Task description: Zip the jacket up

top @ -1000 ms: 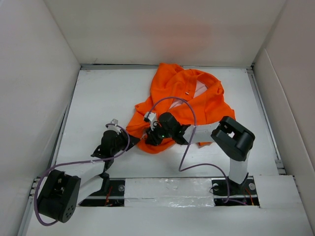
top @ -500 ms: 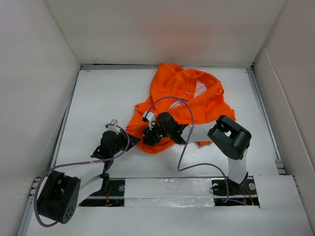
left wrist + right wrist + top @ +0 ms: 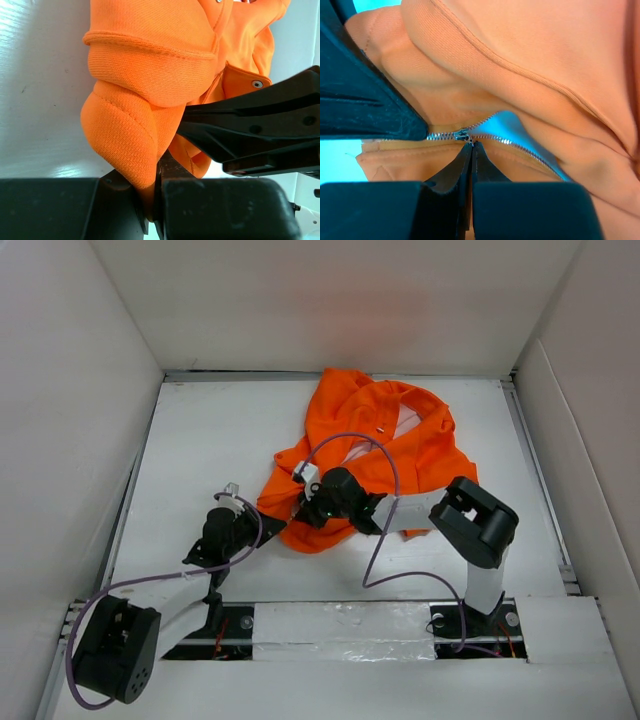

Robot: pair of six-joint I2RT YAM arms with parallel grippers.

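The jacket [image 3: 430, 455], bright orange soft fabric, lies crumpled in a heap on the counter [image 3: 200, 460], toward its far middle, with pale lining [image 3: 405, 427] showing at the open front. Its metal-toothed zipper [image 3: 520, 147] is closed on one side of the small pull [image 3: 461, 134] and splits into two rows on the other.

We look down on a white table [image 3: 190, 460] boxed in by plain white walls: a back wall [image 3: 340, 300], a left wall [image 3: 60, 440] and a right wall [image 3: 595, 440], each rising from its edge. A thin metal rail [image 3: 250, 375] runs along the far edge. At the near edge lies a strip of wrinkled silvery tape [image 3: 340, 648]. The light is soft and even, with a faint orange tint on the back wall.
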